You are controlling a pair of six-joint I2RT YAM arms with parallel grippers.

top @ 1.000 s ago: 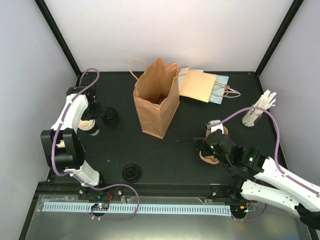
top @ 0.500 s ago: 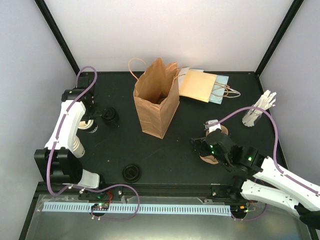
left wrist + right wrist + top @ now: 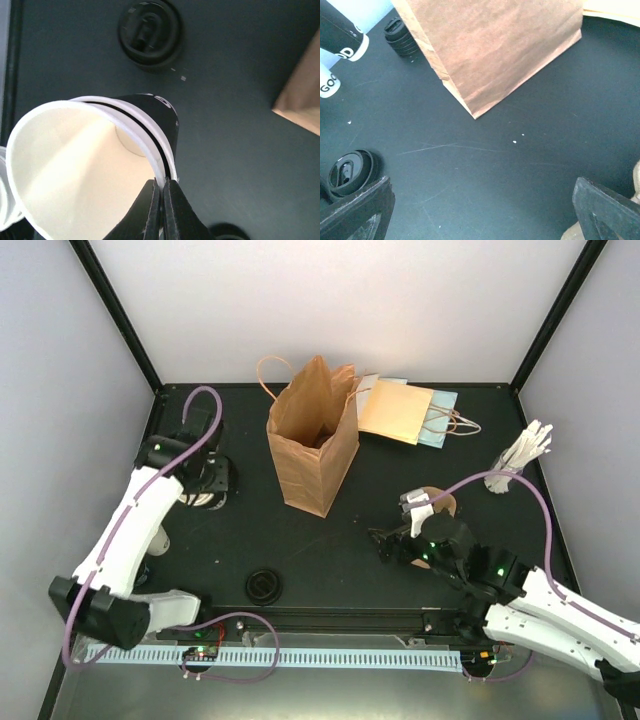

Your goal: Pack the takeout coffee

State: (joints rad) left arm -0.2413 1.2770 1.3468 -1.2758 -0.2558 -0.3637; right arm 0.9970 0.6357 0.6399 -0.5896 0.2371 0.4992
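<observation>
My left gripper [image 3: 162, 182] is shut on the rim of a stack of nested takeout coffee cups [image 3: 75, 165], cream inside with a black sleeve [image 3: 157, 112], tilted above the table. From above, that gripper [image 3: 203, 480] sits at the left, beside the lid stack. The right wrist view has these cups [image 3: 342, 35] at its top left, with another cup [image 3: 326, 82] just below it. My right gripper [image 3: 480, 215] is open over bare table, and from above [image 3: 395, 540] it hangs left of the brown cup carrier [image 3: 440, 502].
An open brown paper bag [image 3: 312, 435] stands at the middle back, with flat bags [image 3: 405, 410] behind it to the right. One black lid [image 3: 263, 585] lies near the front edge and stacked lids [image 3: 402, 37] lie left of the bag. White stirrers [image 3: 520, 460] stand at the far right.
The left arm has stretched out and carried the gripped cups rightward, toward the lid stack. The right gripper has shifted a little left, off the carrier, still open.
</observation>
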